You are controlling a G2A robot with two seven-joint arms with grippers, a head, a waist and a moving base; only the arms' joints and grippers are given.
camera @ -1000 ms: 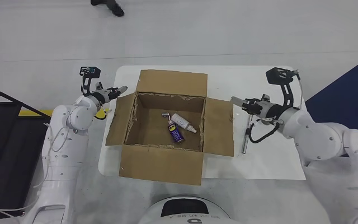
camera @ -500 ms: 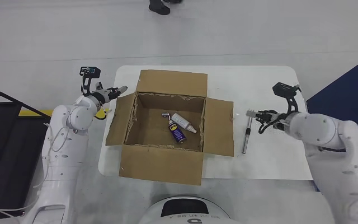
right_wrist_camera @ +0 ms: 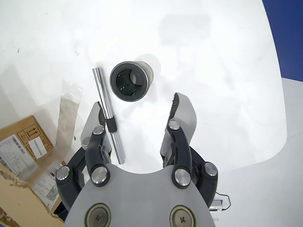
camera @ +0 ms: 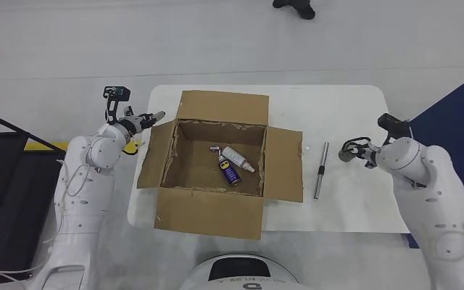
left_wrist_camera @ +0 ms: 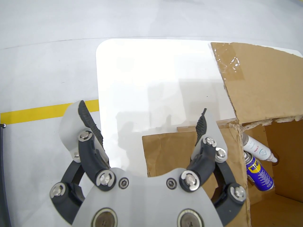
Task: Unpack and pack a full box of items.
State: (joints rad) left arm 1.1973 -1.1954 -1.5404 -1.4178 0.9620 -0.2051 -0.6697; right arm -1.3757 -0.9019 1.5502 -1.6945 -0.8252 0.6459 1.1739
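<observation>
An open cardboard box (camera: 210, 210) stands mid-table with its flaps spread. Inside lie a blue spray can (camera: 228, 172) and a white bottle (camera: 238, 159); the left wrist view shows the can (left_wrist_camera: 259, 173) and bottle (left_wrist_camera: 255, 148) past a flap (left_wrist_camera: 260, 83). A metal rod (camera: 320, 170) lies on the table right of the box. A black hollow cylinder (right_wrist_camera: 131, 81) stands upright beside the rod (right_wrist_camera: 109, 116). My right gripper (camera: 351, 152) (right_wrist_camera: 137, 99) hangs open above them, holding nothing. My left gripper (camera: 156, 116) (left_wrist_camera: 143, 107) is open and empty at the box's left flap.
The white table (camera: 333, 109) has bare room right of the rod. A strip of clear tape (right_wrist_camera: 68, 105) lies near the box's right flap (right_wrist_camera: 21, 133). Off the table's left edge, a yellow line (left_wrist_camera: 35, 112) marks the floor.
My right arm has drawn back to the right, from over the box's right flap to past the rod. The left arm, box and rod have not moved.
</observation>
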